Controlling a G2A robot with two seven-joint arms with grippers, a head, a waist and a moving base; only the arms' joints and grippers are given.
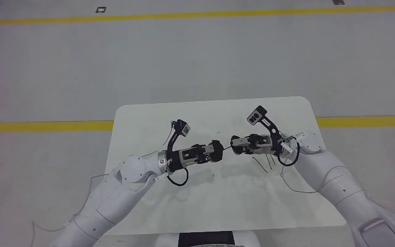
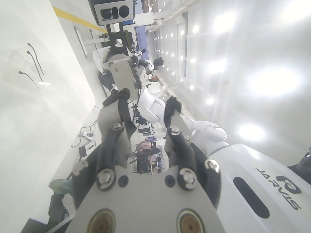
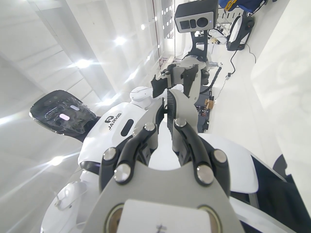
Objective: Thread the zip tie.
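The white bench [image 1: 185, 117] stands on a grey floor with yellow lines, and both my arms meet above its middle. My right gripper [image 3: 167, 100] is pressed together, pinching what looks like the zip tie [image 1: 227, 148], a thin dark strip pointing at the left gripper [image 2: 145, 104], whose fingers are spread. Spare ties [image 1: 264, 163] lie on the bench near the right arm. I can make out no closed loop, so I judge the threading is yet to be done.

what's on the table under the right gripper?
Three zip ties lie on the table near the right gripper. Anything directly beneath the arm is covered.
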